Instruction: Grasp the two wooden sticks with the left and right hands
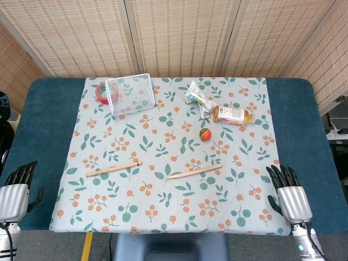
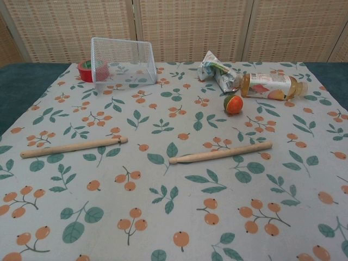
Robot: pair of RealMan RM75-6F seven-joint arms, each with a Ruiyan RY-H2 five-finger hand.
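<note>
Both hands are waiting at the near edge of the bench, palms down, holding nothing: the left hand (image 1: 16, 190) is hanging just off the near-left corner of the floral cloth (image 1: 179, 157) and the right hand (image 1: 291, 196) is sitting at its near-right corner, each with its fingers stretched out straight and lying close side by side, the thumb standing a little apart. The two wooden sticks are lying flat on the cloth between them, untouched. The left stick (image 1: 114, 168) is resting on the near-left part of the cloth, and the right stick (image 1: 194, 171) is lying just beside it toward the right, nearer the cloth's middle. Both are running almost crosswise, their right ends tilting slightly toward the far side, so each long axis is lying across the direction the fingers are pointing. The left stick's outer end is fairly near the left hand, ahead and inward of it; the right stick is lying about as near the right hand, so both arms look to have a similar reach inward. At the far side of the cloth a tipped wire basket (image 1: 130, 93), a red tape roll (image 1: 100, 92), a snack wrapper (image 1: 197, 98), a bottle (image 1: 232, 115) and a small ball (image 1: 205, 134) are lying well clear of the sticks.
</note>
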